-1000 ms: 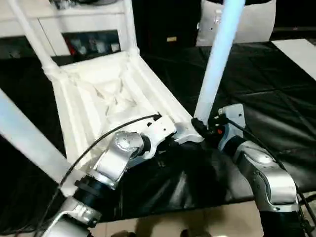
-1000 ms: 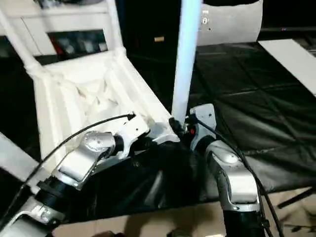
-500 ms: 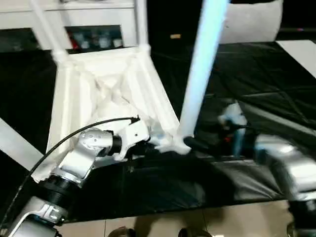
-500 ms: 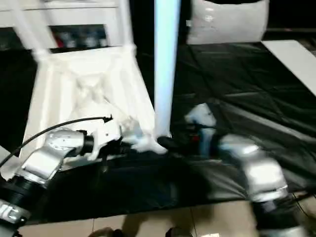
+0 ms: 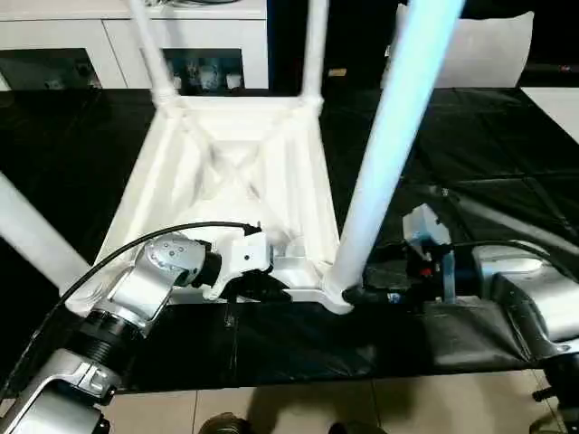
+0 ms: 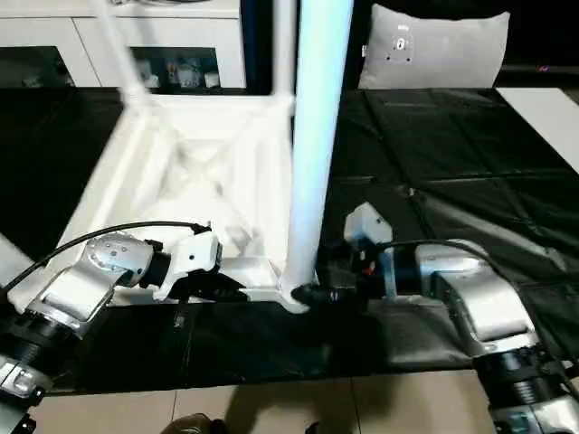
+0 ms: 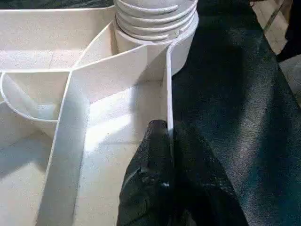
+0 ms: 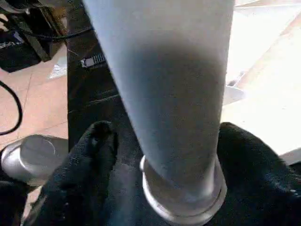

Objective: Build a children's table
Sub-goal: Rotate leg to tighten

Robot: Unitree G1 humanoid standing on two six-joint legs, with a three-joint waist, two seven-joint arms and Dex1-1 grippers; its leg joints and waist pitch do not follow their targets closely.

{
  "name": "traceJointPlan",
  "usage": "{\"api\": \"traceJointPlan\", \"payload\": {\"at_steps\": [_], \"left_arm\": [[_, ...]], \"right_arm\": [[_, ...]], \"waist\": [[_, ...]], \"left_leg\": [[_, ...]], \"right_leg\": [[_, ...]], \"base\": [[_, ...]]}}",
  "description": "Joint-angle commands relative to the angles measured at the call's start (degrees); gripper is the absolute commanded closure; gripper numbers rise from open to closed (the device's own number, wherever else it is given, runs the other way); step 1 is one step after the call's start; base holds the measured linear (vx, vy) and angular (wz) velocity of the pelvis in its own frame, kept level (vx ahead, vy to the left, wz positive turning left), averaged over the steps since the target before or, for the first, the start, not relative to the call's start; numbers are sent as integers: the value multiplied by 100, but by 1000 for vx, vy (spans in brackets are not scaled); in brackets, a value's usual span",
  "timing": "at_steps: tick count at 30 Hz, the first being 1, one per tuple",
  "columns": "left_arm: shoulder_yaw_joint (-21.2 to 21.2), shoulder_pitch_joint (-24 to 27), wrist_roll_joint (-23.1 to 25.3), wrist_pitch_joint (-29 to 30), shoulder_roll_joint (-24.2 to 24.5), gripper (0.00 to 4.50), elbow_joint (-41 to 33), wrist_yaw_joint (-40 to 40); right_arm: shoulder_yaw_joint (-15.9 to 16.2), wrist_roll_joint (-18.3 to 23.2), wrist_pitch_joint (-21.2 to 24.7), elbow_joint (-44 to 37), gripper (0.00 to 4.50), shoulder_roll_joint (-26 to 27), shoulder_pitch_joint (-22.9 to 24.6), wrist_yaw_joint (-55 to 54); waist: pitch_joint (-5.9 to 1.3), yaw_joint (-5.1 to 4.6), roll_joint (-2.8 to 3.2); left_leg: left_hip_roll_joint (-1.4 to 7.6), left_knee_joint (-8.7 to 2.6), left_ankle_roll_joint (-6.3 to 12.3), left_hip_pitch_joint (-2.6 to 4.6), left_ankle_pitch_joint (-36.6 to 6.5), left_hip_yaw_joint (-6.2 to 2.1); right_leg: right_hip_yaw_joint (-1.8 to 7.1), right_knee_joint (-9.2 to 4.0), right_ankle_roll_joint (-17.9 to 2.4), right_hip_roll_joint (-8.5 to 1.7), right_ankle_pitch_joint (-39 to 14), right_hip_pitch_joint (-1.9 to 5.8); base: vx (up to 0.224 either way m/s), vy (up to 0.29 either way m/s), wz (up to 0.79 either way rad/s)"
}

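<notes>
Children's table [image 5: 235,172] lies inverted on the black mat. Our left hand [image 7: 167,141] pinches its rim; our right hand [image 8: 160,155] straddles the near leg [image 5: 389,154], spread. Cross-threading is possible if the leg tilts.

head eyes: look forward and down over my forearms at the children's table [image 5: 237,172], both sharing its underside and near leg [image 6: 318,136] | left wrist: pressed close along my left gripper [image 7: 168,141] at the table's rim | right wrist: close above that leg's base, my right gripper [image 8: 164,155] astride it
</notes>
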Motion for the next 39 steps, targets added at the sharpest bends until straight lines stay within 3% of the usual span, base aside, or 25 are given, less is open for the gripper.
{"api": "traceJointPlan", "payload": {"at_steps": [1,8,11,14,16,19,21,24,26,31,32,34,35,37,38,39], "left_arm": [[-119,-185,52,-132,-90,450,-24,12],[-108,-222,46,-193,-102,450,42,-6],[-47,-208,1,-102,-102,450,44,5],[-31,-184,34,-28,-91,450,91,93],[-31,-165,97,6,-120,450,157,240],[1,-128,111,209,-250,450,116,494],[105,-126,60,536,-389,450,35,754],[249,-167,65,883,-584,450,6,1197],[347,-192,77,1116,-725,450,-27,1512],[620,-202,100,1885,-1175,450,-340,2349],[641,-193,102,1978,-1228,450,-394,2418],[566,-118,147,2057,-1303,450,-587,2450],[566,-118,147,2057,-1303,450,-587,2450],[462,-67,182,1887,-1254,450,-600,2366],[462,-67,182,1887,-1254,450,-600,2366],[394,-42,220,1786,-1174,450,-587,2310]], "right_arm": [[239,6,-3,-4,133,77,-58,104],[304,81,-46,125,181,221,20,20],[183,258,191,39,208,405,85,-86],[215,267,428,-101,235,480,181,-335],[237,199,628,-217,241,588,282,-708],[26,94,987,-296,244,1072,315,-1601],[-133,-57,1271,-282,244,1482,213,-2322],[-346,-242,1586,-105,244,2004,0,-3261],[-385,-413,1626,-30,244,2257,-73,-3801],[-676,-548,1789,89,245,2989,-97,-4897],[-683,-544,1768,89,189,3026,-84,-4897],[-570,-668,1484,-13,176,3009,-4,-4869],[-570,-668,1484,-13,173,3009,-4,-4869],[-644,-585,1504,-303,149,2835,3,-4736],[-644,-585,1504,-303,137,2835,3,-4736],[-611,-622,1546,-501,131,2603,-9,-4616]], "waist": [[-460,-34,-28],[-491,13,-38],[-489,21,-51],[-460,8,0],[-440,-4,-3],[-383,-57,-14],[-335,-123,-22],[-320,-249,-16],[-320,-335,-14],[-347,-459,-2],[-360,-460,-5],[-383,-449,-60],[-386,-441,-44],[-394,-443,-114],[-396,-423,-95],[-409,-413,-117]], "left_leg": [[489,-399,502,90,-324,-144],[485,-382,551,73,-222,-143],[488,-380,581,73,-163,-141],[484,-389,551,79,-203,-143],[481,-404,489,81,-345,-144],[460,-455,205,101,-893,-157],[448,-502,-68,117,-1313,-193],[416,-527,-247,76,-1602,-256],[413,-517,-289,101,-1716,-255],[417,-542,-246,80,-1680,-259],[427,-536,-237,97,-1643,-244],[433,-522,-95,74,-1391,-202],[431,-517,-59,66,-1321,-202],[413,-491,100,60,-1044,-160],[409,-483,137,59,-977,-164],[411,-471,204,69,-860,-152]], "right_leg": [[287,-328,-1657,-473,-297,307],[279,-298,-1694,-479,-82,327],[277,-285,-1701,-476,-52,324],[281,-302,-1669,-461,-136,304],[285,-332,-1635,-464,-309,301],[298,-434,-1450,-469,-1207,278],[299,-507,-1167,-470,-2154,248],[271,-560,-844,-474,-2850,233],[276,-591,-744,-461,-2986,182],[267,-584,-839,-429,-2497,186],[279,-577,-877,-433,-2355,182],[301,-545,-1052,-429,-1766,214],[303,-532,-1064,-431,-1695,222],[312,-533,-1093,-420,-1445,231],[313,-522,-1094,-429,-1411,241],[310,-519,-1095,-422,-1353,246]], "base": [[0,0,0],[0,0,0],[0,0,0],[0,0,0],[0,0,0],[0,0,0],[-26,-4,-2],[-53,0,-7],[-27,4,-5],[0,0,0],[0,0,0],[0,0,0],[0,0,0],[0,0,0],[0,0,0],[0,0,0]]}}
